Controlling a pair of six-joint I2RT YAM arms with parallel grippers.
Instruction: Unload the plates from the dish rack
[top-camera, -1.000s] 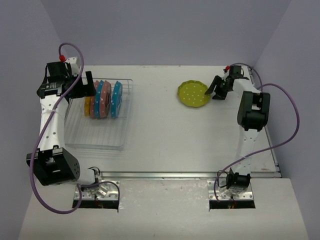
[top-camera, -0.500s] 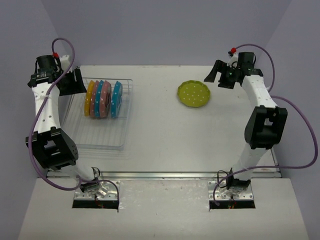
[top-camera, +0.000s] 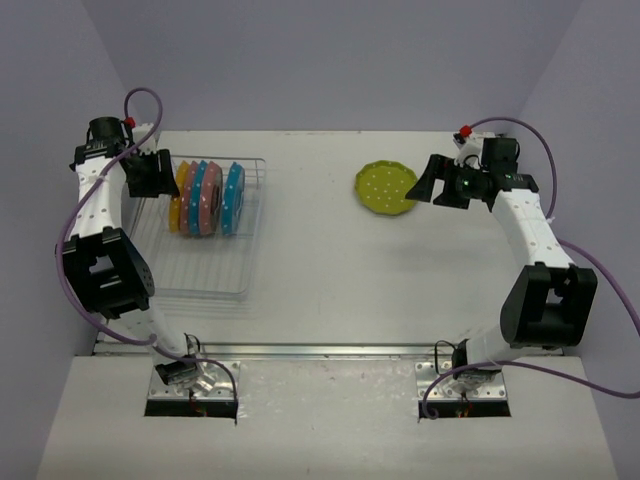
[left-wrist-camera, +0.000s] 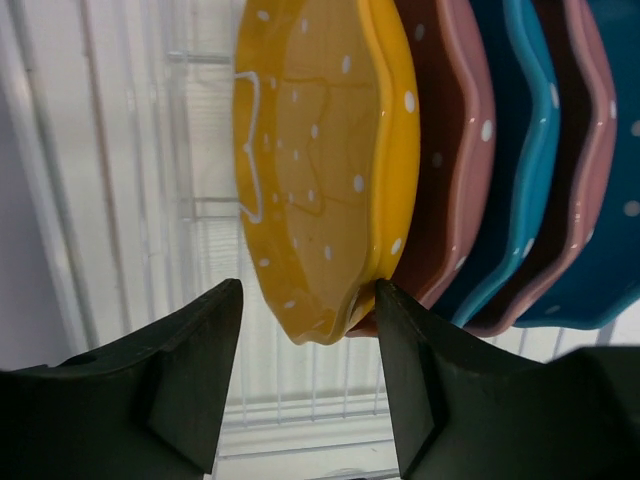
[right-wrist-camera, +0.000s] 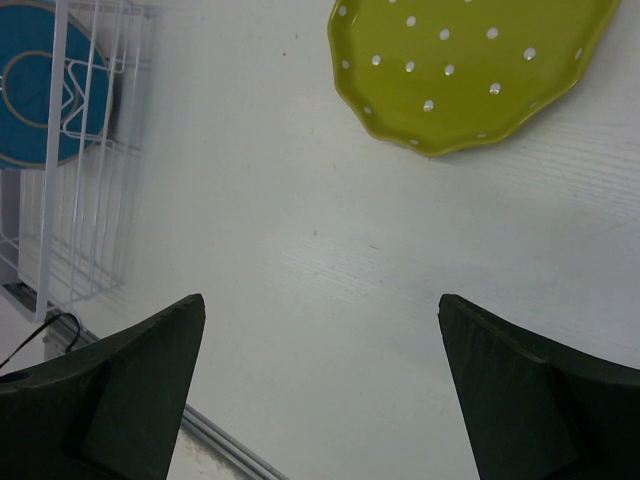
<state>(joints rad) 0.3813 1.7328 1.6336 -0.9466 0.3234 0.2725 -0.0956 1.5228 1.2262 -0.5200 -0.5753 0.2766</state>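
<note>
1. Lilac walls close in a white table (top-camera: 330, 260), with both arms bolted at its near edge.
2. On the left side of the table sits the dish rack (top-camera: 200, 272), a shallow basket of thin silvery wire.
3. Five dotted plates stand on edge in the far half of the rack, packed side by side: an orange plate (left-wrist-camera: 310, 170) at the left end, then a pink plate (left-wrist-camera: 450, 150), a blue plate (left-wrist-camera: 510, 160), a second pink plate (left-wrist-camera: 580, 170) and a second blue plate (left-wrist-camera: 620, 230).
4. The left claw (left-wrist-camera: 307, 288) straddles the upper rim of the orange plate. Its fingers stand apart: one touches the rim on the side facing the pink plate, and a gap shows between the other and the plate's face.
5. A yellow-green plate (top-camera: 387, 187) lies flat on the far right of the table, well apart from the rack.
6. The right claw (right-wrist-camera: 320, 300) hangs just beside that plate, above bare table, spread wide and holding nothing.
</note>
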